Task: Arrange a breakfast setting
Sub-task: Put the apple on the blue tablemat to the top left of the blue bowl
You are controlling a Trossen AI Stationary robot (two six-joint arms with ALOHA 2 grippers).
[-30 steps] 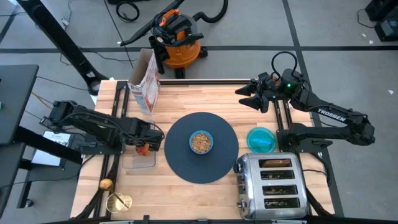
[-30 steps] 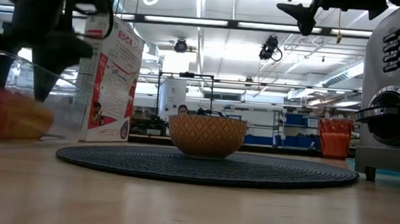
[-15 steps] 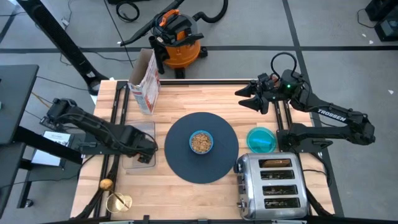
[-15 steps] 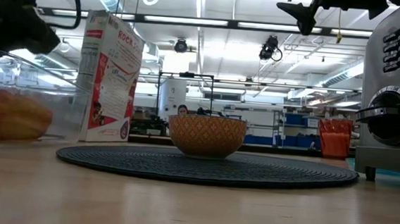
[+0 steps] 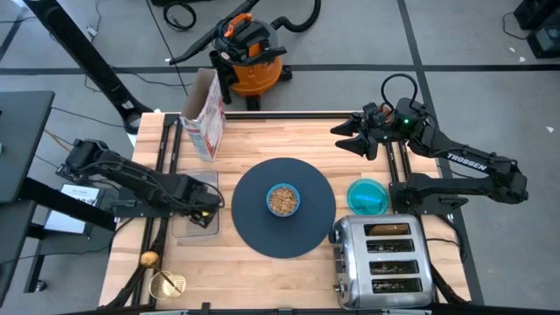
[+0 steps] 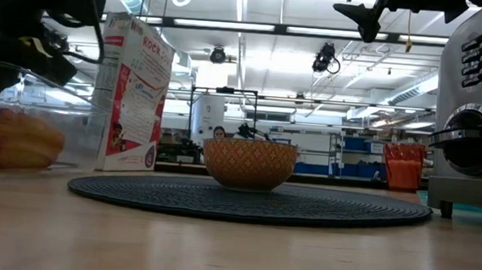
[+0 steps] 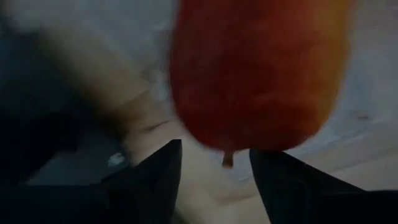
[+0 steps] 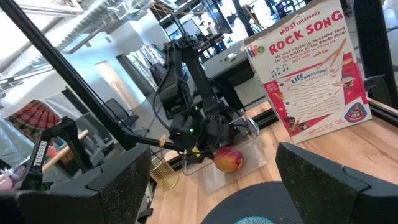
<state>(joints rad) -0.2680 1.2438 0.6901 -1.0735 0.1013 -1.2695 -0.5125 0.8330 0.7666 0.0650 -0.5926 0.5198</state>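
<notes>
Where left jaws gape: red-orange apple (image 7: 255, 74), stemmed.

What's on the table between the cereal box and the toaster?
In the high view, the round slate-blue mat lies between the cereal box and toaster, with the small cereal-filled bowl at its middle.

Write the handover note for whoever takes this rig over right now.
Left hand: low at the apple in the clear tray left of the mat; fingers apart, apple not gripped.
Right hand: waiting, raised over the table's far right; open.
Done: bowl of cereal sits at the mat's middle.
Left: apple to the mat; teal dish is off the mat, beside the toaster; gold cup lies at the near left corner.
</notes>
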